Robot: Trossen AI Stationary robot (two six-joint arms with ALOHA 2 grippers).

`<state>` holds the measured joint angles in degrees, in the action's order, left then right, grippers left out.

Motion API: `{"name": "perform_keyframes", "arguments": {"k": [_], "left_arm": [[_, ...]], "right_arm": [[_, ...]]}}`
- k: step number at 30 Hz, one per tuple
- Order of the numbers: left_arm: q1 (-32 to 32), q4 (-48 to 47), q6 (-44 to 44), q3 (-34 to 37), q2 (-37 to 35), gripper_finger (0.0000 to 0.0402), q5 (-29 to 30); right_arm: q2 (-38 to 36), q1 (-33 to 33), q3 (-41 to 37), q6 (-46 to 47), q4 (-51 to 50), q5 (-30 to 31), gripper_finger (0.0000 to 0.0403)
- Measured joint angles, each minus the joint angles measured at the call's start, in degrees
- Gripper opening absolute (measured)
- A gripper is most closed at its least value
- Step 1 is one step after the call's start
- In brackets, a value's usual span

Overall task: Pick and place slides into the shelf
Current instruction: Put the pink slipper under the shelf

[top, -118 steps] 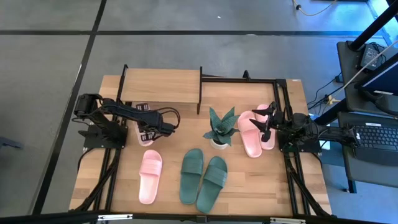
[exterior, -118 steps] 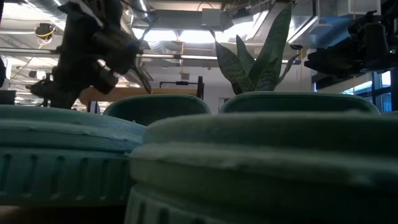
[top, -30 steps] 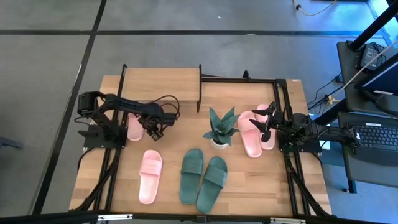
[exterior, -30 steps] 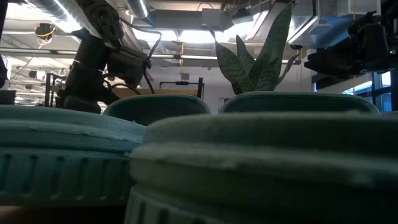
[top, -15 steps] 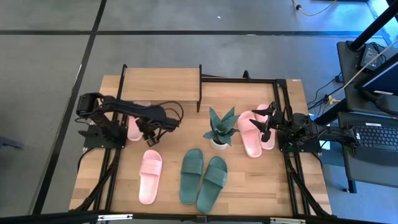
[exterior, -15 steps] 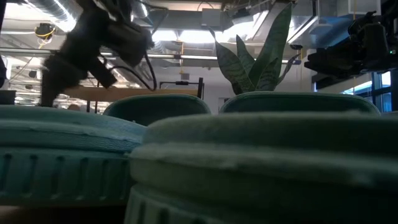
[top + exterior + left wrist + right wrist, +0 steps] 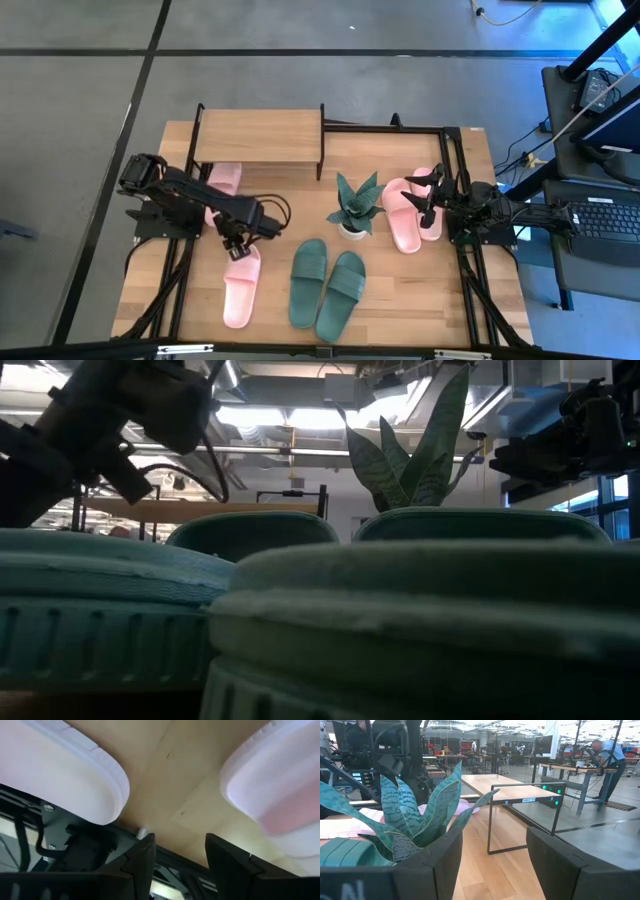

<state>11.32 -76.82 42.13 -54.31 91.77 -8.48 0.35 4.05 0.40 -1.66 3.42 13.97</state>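
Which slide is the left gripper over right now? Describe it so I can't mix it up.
On the wooden table, look at the front-left area beside the dark green pair. There the left gripper hangs open over the toe end of a pale pink slide. It lies alone and unpaired; another pink lies partly under the shelf, and two sit together right of the plant.

Shelf (image 7: pixel 258 137): light wood top board on thin black legs, standing upright at the far left part of the worktop. One pale pink slide (image 7: pixel 222 181) is lying under its near edge, partly tucked in, heel end sticking out. Second single pink slide (image 7: pixel 240 284) is lying flat at the near left, sole down, strap up. Dark green pair (image 7: pixel 327 283) is sitting side by side near the middle front, slightly angled, touching. Remaining pink pair (image 7: pixel 411 212) is lying side by side on the right, well apart from the shelf.
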Motion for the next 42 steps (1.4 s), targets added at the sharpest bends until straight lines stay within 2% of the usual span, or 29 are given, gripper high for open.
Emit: {"name": "perform_keyframes", "arguments": {"k": [13,21,42], "left_arm": [[0.17,10.24,2.53,9.99,0.0,0.0164,-1.63],[-2.94,10.34,2.82,14.41,0.0,0.0164,0.82],[-14.29,10.54,2.96,15.31,0.02,0.0164,8.41]], "right_arm": [[0.01,0.02,0.0,-0.03,0.0,-0.01,0.0221],[0.01,0.02,0.0,-0.03,-0.02,0.01,0.0221],[0.01,0.0,0.0,-0.1,-0.02,0.01,0.0221]]}}
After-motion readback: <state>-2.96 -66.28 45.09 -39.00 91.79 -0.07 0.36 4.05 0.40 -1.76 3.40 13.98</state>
